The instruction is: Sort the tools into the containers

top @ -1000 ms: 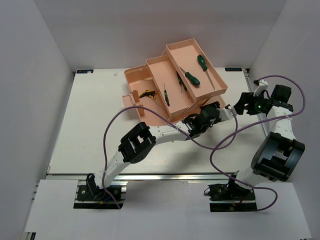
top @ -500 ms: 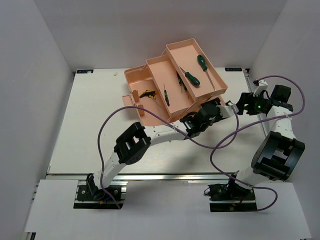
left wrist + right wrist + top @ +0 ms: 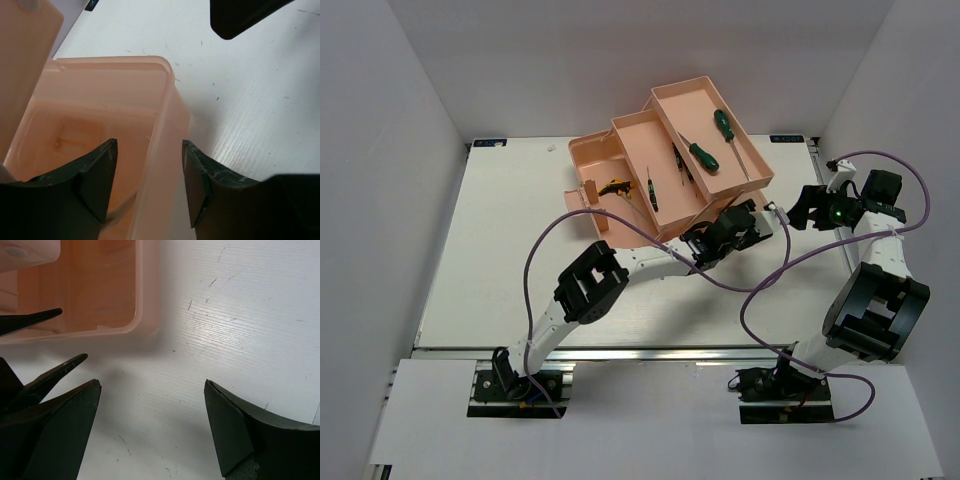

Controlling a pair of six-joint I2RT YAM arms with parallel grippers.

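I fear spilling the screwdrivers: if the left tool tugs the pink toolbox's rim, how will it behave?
The toolbox probably slides easily: hollow plastic on a smooth table. Its thin rim, straddled by the open left tool, may flex. The stepped, fanned-out trays could make it tip.

- The toolbox [image 3: 161, 95] corner wall stands between the left end effector [image 3: 146, 150] fingers, blocking sideways travel.
- Open bench [image 3: 240, 315] lies under the right end effector [image 3: 151, 385], with the left one crowding beside it.
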